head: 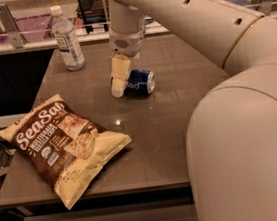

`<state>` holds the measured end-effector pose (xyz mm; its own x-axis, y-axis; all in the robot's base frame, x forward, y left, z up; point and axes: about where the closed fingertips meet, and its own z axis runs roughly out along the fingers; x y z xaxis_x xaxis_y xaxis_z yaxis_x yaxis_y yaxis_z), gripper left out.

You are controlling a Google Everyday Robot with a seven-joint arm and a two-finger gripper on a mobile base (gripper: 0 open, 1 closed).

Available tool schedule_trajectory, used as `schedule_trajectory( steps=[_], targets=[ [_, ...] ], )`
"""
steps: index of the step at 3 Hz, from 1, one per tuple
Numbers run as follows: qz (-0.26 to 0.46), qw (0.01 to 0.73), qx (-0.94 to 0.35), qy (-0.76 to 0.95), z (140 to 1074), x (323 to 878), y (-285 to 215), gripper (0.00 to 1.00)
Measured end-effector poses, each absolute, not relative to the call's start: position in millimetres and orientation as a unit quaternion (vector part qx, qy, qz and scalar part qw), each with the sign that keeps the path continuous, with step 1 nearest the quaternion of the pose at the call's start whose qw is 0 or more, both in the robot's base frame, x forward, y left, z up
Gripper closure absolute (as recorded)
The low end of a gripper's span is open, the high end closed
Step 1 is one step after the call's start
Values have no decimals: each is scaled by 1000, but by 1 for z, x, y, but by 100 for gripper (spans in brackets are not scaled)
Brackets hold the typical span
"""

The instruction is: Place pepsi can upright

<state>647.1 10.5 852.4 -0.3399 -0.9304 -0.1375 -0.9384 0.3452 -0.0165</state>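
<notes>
The pepsi can (140, 81) lies on its side on the tabletop (179, 112). The gripper (118, 87) points down at the can's left end, and whether it is open or closed cannot be told. A water bottle (67, 39) stands beyond the can to the left. A chip bag (62, 142) lies nearer than the can.

My gripper (118, 89), at upper centre of the frame, covers the left end of the pepsi can (141, 81). My arm (240, 120) hides the right side of the worktop (165, 124) and is cut off at the right and bottom edges. The label print on the water bottle (67, 38) is too small to read.
</notes>
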Motion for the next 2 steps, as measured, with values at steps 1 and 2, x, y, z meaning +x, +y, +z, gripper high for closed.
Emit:
schedule_trajectory(
  steps=[1,2],
  targets=[
    [31,55,-574,816,840,655,14,17],
    [32,60,-574,816,838,658,16,41]
  ],
)
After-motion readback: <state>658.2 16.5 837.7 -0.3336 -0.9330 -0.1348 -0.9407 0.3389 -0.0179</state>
